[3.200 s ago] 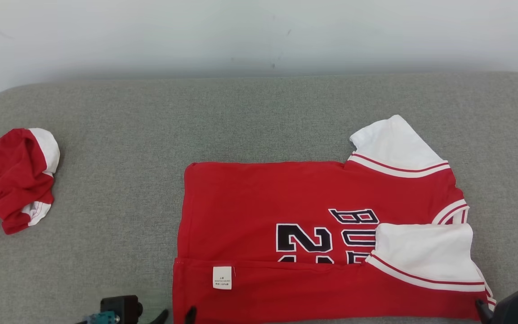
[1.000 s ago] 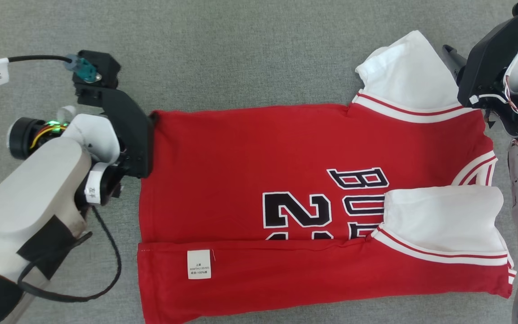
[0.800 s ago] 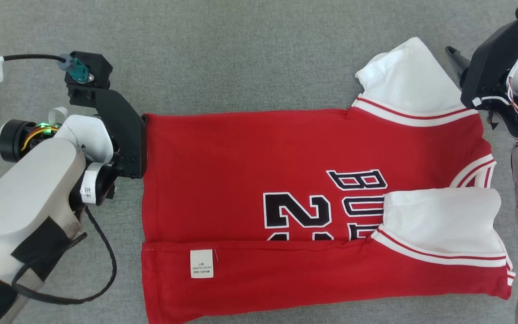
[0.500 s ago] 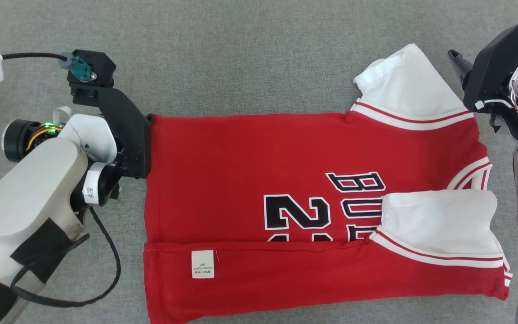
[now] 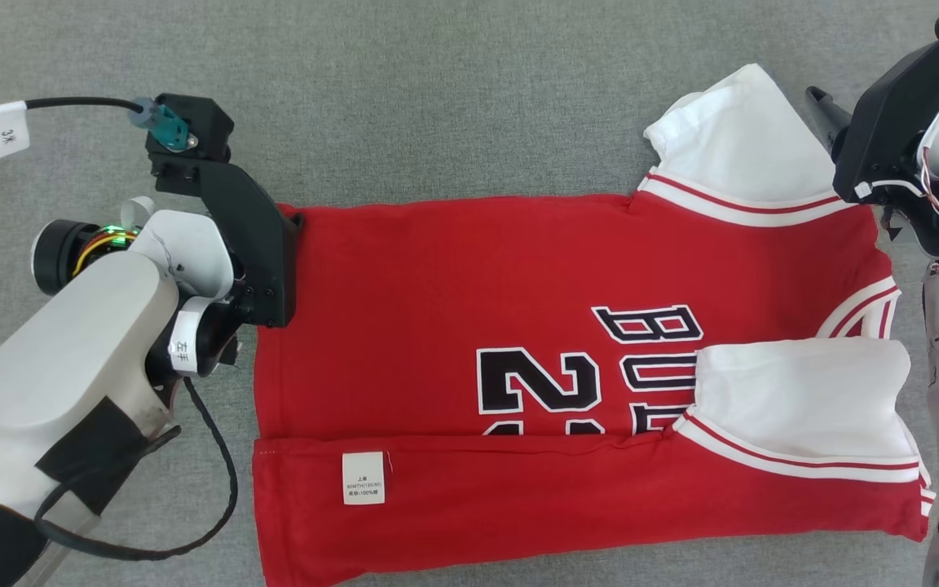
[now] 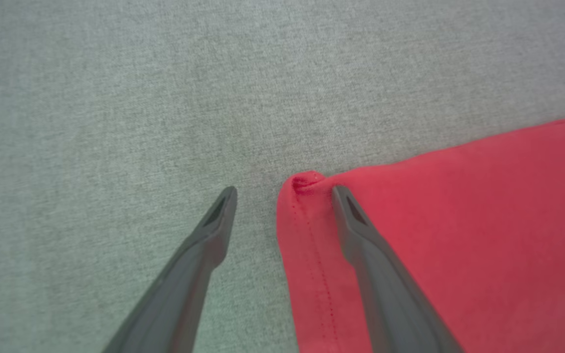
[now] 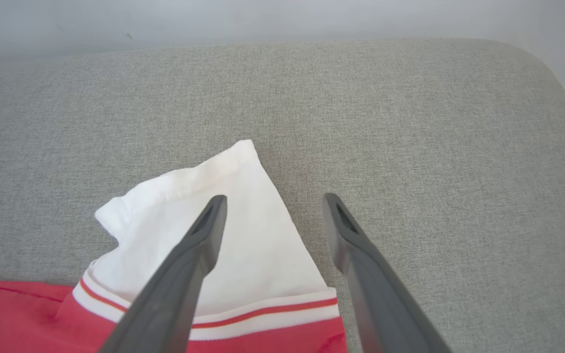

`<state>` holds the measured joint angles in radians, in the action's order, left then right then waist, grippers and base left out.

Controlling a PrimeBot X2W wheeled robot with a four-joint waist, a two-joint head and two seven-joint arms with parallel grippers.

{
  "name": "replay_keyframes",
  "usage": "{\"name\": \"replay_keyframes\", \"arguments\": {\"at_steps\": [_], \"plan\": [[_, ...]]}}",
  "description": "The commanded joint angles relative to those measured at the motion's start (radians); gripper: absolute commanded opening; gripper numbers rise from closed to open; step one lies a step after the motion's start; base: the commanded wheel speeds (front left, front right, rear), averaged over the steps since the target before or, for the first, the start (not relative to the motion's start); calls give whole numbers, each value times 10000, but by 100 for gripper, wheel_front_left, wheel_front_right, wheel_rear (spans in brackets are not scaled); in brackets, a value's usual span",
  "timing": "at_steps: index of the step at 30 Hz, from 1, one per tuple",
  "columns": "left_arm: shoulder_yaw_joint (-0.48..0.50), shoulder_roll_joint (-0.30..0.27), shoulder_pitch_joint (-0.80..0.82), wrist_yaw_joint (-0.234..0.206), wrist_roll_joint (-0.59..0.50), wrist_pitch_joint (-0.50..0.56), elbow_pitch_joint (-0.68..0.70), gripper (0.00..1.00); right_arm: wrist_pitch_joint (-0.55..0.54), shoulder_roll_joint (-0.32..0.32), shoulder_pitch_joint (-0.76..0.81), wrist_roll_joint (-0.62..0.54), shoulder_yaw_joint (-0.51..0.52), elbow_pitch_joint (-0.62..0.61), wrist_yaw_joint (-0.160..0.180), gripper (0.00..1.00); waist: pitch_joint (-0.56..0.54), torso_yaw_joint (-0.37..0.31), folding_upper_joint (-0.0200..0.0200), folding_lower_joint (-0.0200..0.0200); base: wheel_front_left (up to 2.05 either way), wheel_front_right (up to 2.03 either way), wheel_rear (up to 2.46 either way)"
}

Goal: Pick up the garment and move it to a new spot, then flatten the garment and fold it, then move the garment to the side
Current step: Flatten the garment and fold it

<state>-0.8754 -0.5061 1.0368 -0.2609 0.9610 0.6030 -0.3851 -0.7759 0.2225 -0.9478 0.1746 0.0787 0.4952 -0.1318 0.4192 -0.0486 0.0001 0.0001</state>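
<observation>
- The garment [image 5: 518, 326], a red jersey, is spread flat on the grey bench [image 5: 453, 98], with its near edge already turned over so that a label [image 5: 363, 478] is exposed.
- Its long axis is laid across the head view: the hem is pointed to the robot's left, the collar and white sleeves [image 5: 742, 139] to its right.
- The left end effector [image 6: 284, 191] is spread wide over the far hem corner [image 6: 304, 181]. Nothing is gripped.
- The right end effector [image 7: 275, 197] is likewise spread and empty, set astride the far sleeve's edge.
- If the fingers are closed here, only the top layer may be pinched, or the bench cloth caught.
- An uneven lift may skew the fold and undo the near flap.
</observation>
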Motion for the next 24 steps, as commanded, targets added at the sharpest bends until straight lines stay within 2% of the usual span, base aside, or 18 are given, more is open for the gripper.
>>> {"name": "replay_keyframes", "arguments": {"at_steps": [1,7,8,9,10,11,12,18,24], "plan": [[-24,42,80,31,34,53,-13,100,-12,-61,43,-44,11,-68,22,100,85,9,-1,-1,0,0,0],[-176,189,147,135,31,235,-114,100,-82,-132,-43,-82,4,-191,22,100,276,-25,-1,-1,0,0,0],[-196,199,167,134,19,245,-129,98,-108,-137,-85,-86,-3,-205,22,100,301,-26,-1,-1,0,0,0],[-208,196,198,146,-4,255,-158,56,-129,-143,-124,-101,-15,-213,22,100,325,-30,-1,-1,0,0,0],[-223,179,242,157,-36,269,-189,36,-129,-148,-169,-114,-25,-216,22,100,351,-34,-1,-1,0,0,0],[-235,167,267,169,-61,282,-216,5,-135,-156,-202,-127,-30,-214,22,100,376,-34,-1,-1,0,0,0],[-248,159,271,176,-68,308,-243,0,-146,-166,-237,-137,-37,-203,22,100,394,-30,-1,-1,0,0,0],[-260,152,358,211,51,480,-190,0,-340,-12,-441,-328,-136,-89,22,100,461,47,-1,-1,0,0,0],[-89,196,429,343,341,531,57,0,-1013,230,-847,-592,-14,229,22,100,614,187,-1,-1,0,0,0]]}}
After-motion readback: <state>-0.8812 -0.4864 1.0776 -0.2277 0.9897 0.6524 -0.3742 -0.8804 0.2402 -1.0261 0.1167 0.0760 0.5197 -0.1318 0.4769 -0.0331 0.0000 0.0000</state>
